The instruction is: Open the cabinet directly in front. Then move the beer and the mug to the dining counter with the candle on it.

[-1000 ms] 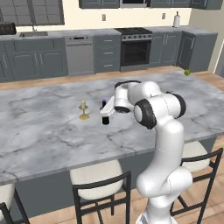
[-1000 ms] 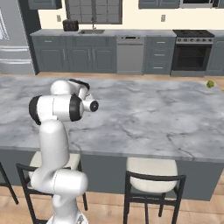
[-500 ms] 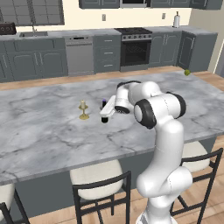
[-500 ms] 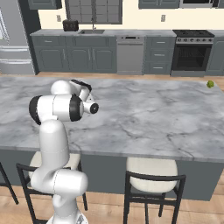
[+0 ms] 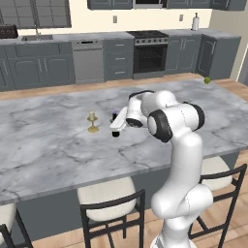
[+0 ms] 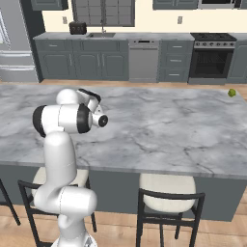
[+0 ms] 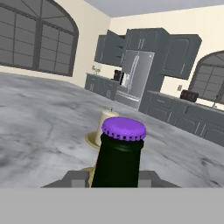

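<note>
The white arm is reaching out over the dining counter [image 5: 58, 145], a large island with a grey-veined white marble top. The gripper [image 5: 116, 129] is pinching the beer [image 7: 119, 153], a dark bottle with a purple cap, and is holding it upright with its base at or just above the marble; contact with the top cannot be confirmed. In the hand view, the bottle neck is standing between the two finger tips [image 7: 76, 178]. The candle [image 5: 91, 121], a short cream candle in a golden stemmed holder, is standing on the same counter, just beside the bottle. A small green fruit [image 5: 207, 80] is lying near the far corner of the counter. Cream-seated stools [image 5: 107, 201] are standing along the near edge.
</note>
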Available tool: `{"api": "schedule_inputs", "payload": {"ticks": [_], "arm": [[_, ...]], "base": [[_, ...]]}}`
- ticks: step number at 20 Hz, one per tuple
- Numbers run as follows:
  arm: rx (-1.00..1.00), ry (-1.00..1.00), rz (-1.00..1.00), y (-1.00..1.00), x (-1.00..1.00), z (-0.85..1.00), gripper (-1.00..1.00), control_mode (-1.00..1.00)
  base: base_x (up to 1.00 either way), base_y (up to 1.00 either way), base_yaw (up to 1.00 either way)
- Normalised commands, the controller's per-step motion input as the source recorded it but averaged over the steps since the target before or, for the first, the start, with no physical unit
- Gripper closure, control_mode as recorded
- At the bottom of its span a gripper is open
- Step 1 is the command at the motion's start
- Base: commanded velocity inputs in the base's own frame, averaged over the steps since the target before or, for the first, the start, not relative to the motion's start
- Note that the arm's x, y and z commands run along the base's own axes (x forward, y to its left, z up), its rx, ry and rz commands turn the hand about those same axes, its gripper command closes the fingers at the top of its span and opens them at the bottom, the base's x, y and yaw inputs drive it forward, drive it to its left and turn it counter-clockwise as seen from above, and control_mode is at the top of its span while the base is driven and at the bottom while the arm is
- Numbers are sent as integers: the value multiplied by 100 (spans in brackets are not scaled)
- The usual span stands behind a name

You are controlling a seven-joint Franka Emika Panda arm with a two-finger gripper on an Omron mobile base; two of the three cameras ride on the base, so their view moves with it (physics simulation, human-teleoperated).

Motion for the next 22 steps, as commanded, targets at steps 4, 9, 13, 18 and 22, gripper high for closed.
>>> {"api": "schedule_inputs", "payload": {"ticks": [4,9,13,18,22], "arm": [[0,1,0,0,0,-16,100,-100],[4,3,0,-8,0,-1,100,-100],[6,1,0,-7,0,-1,100,-100],[0,0,0,0,0,0,100,-100],[0,0,0,0,0,0,-100,-100]], "base": [[0,0,0],[0,0,0],[0,0,0],[0,0,0],[0,0,0]]}}
